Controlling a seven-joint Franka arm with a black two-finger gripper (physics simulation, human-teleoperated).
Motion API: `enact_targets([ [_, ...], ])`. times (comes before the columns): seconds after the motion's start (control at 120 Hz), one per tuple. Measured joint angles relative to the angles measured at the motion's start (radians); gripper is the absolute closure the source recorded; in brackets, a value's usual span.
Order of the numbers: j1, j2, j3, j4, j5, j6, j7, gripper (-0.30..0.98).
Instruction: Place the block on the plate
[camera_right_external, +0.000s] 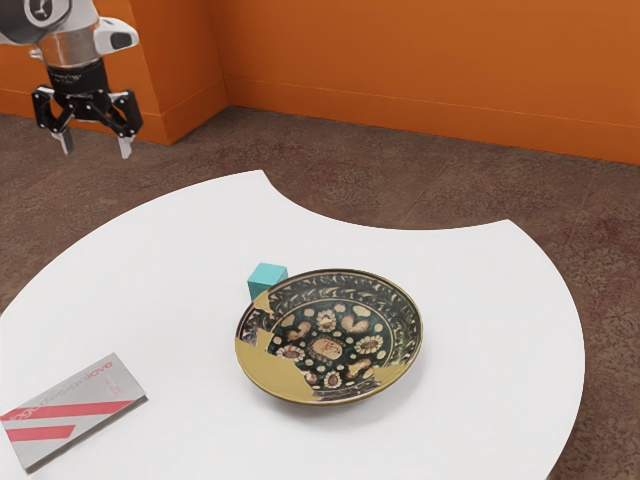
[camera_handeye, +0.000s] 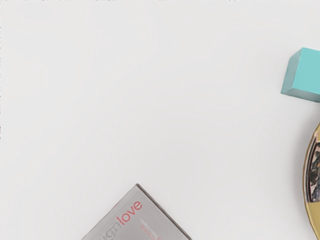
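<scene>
Flat grey red-striped box nearest, low risk. Dark floral ceramic plate next; raised rim could foul a low descent. Small teal cube on white round worktop, just past the plate; off-centre grasp may shove it into the plate. Black two-finger pincer farthest, fingers apart, empty.

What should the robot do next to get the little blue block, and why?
Probably glide its open gripper over toward the block, staying high for now. The gripper hangs empty, off to the exterior view's left, while the block sits on the table beside the plate.
</scene>
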Motion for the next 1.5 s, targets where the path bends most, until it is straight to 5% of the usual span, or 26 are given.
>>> enact_targets([
  [0.258, 0.0, 0.008, -0.005, -0.006, -0.004, 0.011, -0.012, 0.0],
  [0.442, 0.061, 0.133, -0.072, -0.004, -0.01, 0.022, -0.015, 0.0],
  [0.925, -0.019, 0.509, -0.103, 0.044, -0.243, 0.312, -0.002, 0.0],
  [1.5, -0.008, 0.711, -0.101, 0.146, -0.298, 0.482, 0.028, 0.0],
])
